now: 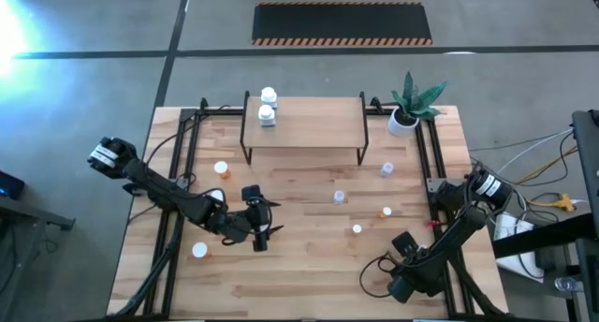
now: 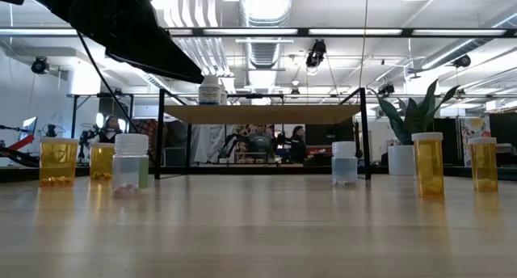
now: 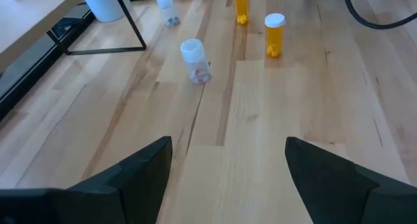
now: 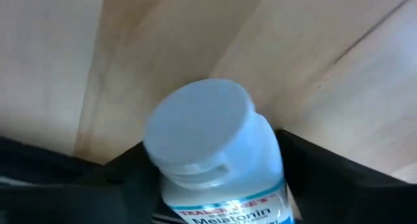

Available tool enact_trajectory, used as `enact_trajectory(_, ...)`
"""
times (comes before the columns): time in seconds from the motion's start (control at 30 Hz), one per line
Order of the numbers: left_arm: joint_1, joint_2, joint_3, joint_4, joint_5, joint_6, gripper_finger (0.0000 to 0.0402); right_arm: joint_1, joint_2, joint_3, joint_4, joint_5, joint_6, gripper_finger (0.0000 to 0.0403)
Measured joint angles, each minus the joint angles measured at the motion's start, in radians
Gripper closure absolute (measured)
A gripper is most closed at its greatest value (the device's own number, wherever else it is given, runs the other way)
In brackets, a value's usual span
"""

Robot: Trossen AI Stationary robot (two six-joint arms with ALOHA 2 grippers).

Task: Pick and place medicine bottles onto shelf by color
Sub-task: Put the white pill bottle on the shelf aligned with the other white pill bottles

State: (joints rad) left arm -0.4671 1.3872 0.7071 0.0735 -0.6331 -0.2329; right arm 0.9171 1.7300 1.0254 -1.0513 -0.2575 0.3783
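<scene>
On the plank table [image 1: 309,256] the shelf [image 1: 304,127] stands at the far middle with two white bottles [image 1: 268,107] already on its left end. The loose bottles lie well apart in front of it: an orange one [image 1: 221,169] off the shelf's left leg, another [image 1: 199,250] near the left edge, and pale ones [image 1: 339,197] with two small orange ones [image 1: 385,211] scattered towards the right. The left gripper [image 1: 259,217] hovers mid-table with its fingers [image 3: 130,178] spread and empty, facing a clear bottle [image 3: 195,60] and two orange ones [image 3: 274,34] beyond. The right gripper [image 1: 404,266] sits near the front right corner, pinching a white melatonin bottle [image 4: 215,152] just below its cap.

That bottle seems bound for the shelf's left end, beside the other whites. The carry looks best done high enough to clear the scattered bottles and the shelf's edge, keeping the bottle upright and setting it just beside, not against, the standing pair so neither topples.
</scene>
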Motion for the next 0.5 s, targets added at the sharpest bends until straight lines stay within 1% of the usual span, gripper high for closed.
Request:
enact_trajectory(0.07,-0.004,0.000,0.000,-0.002,0.000,0.000,0.0120,-0.006,0.000,0.018,0.019,-0.004,0.058,0.0183)
enact_trajectory(0.17,-0.029,-0.011,-0.001,-0.006,-0.029,0.000,0.0120,-0.016,-0.001,0.048,0.049,0.017,0.156,0.0184)
enact_trajectory(0.23,-0.060,-0.027,-0.001,-0.008,-0.086,0.000,0.0120,-0.025,-0.008,0.078,0.090,0.067,0.219,0.0184)
enact_trajectory(0.3,-0.104,-0.049,0.000,-0.010,-0.163,0.004,0.0120,-0.044,-0.019,0.115,0.144,0.145,0.281,0.0185)
enact_trajectory(0.37,-0.150,-0.077,0.000,-0.012,-0.240,0.004,0.0120,-0.073,-0.034,0.156,0.189,0.274,0.329,0.0185)
enact_trajectory(0.43,-0.193,-0.107,-0.001,-0.025,-0.318,0.003,0.0120,-0.112,-0.056,0.195,0.260,0.454,0.348,0.0185)
enact_trajectory(0.5,-0.225,-0.130,-0.009,-0.047,-0.374,-0.003,0.0120,-0.159,-0.079,0.225,0.354,0.636,0.342,0.0185)
